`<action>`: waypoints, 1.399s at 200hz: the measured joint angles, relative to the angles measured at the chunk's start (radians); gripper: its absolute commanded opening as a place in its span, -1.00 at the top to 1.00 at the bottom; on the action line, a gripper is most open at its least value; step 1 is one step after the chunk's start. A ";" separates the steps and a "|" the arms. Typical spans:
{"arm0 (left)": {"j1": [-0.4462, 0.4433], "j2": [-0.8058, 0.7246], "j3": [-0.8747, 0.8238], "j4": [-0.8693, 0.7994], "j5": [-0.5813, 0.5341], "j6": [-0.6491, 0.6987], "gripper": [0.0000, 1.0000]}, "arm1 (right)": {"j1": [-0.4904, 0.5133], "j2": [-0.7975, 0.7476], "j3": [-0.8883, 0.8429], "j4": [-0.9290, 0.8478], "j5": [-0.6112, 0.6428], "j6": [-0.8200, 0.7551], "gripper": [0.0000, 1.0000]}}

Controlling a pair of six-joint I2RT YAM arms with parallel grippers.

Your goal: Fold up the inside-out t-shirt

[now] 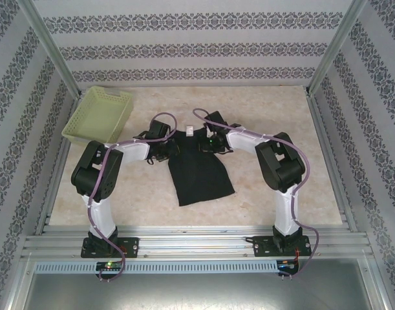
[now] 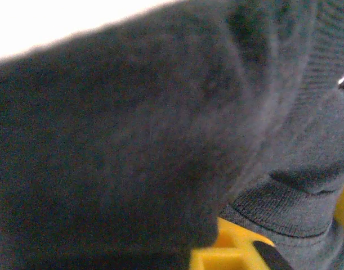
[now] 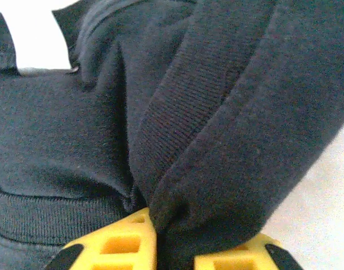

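The black t-shirt (image 1: 200,175) lies in the middle of the worktop (image 1: 275,113), hem toward the arm bases. The right fingers (image 3: 118,247) clench a thick fold near its collar. Cloth buries the left fingers (image 2: 228,253); their grip cannot be told.

Both arms bend inward, elbows out; left tool (image 1: 165,152) is at the t-shirt (image 1: 200,175), right tool (image 3: 175,232) pinches it

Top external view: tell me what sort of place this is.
Probably a lab test booth dressed like a home: aluminium frame, patterned wallpaper panels, and a marble-look table with the left arm and right arm bolted on.
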 measured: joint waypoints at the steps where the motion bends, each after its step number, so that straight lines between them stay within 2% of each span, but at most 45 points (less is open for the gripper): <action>1: -0.001 0.000 -0.002 0.003 0.001 0.000 0.89 | 0.000 -0.005 -0.008 0.003 -0.002 0.004 0.80; 15: -0.008 -0.013 -0.034 0.043 0.020 0.004 1.00 | 0.000 -0.063 -0.088 0.026 -0.011 0.022 0.88; 34: -0.014 -0.050 -0.080 0.063 0.047 0.014 1.00 | 0.002 -0.148 -0.198 0.068 -0.024 0.054 0.99; 60: -0.019 -0.144 -0.154 0.066 0.070 0.030 1.00 | 0.004 -0.265 -0.327 0.130 -0.045 0.097 1.00; 102: -0.009 -0.256 -0.160 0.074 0.090 0.042 1.00 | -0.011 -0.356 -0.352 0.179 -0.046 0.121 1.00; 136: 0.029 -0.255 -0.055 0.055 0.116 0.051 1.00 | -0.058 -0.358 -0.249 0.167 -0.051 0.120 1.00; 181: 0.106 -0.196 0.322 -0.017 0.113 0.103 1.00 | -0.100 -0.301 0.108 0.136 -0.019 0.062 1.00; 202: 0.111 -0.223 0.386 -0.008 0.116 0.135 1.00 | -0.101 -0.300 0.179 0.167 -0.004 0.034 1.00; 220: 0.106 -0.284 0.314 0.014 0.139 0.157 1.00 | -0.098 -0.312 0.126 0.220 -0.004 0.025 1.00; 239: 0.076 -0.365 0.135 0.060 0.157 0.171 1.00 | -0.074 -0.343 -0.045 0.287 0.000 0.025 1.00; 280: -0.125 -0.476 -0.282 0.110 0.198 0.177 1.00 | 0.024 -0.446 -0.504 0.327 0.029 0.044 1.00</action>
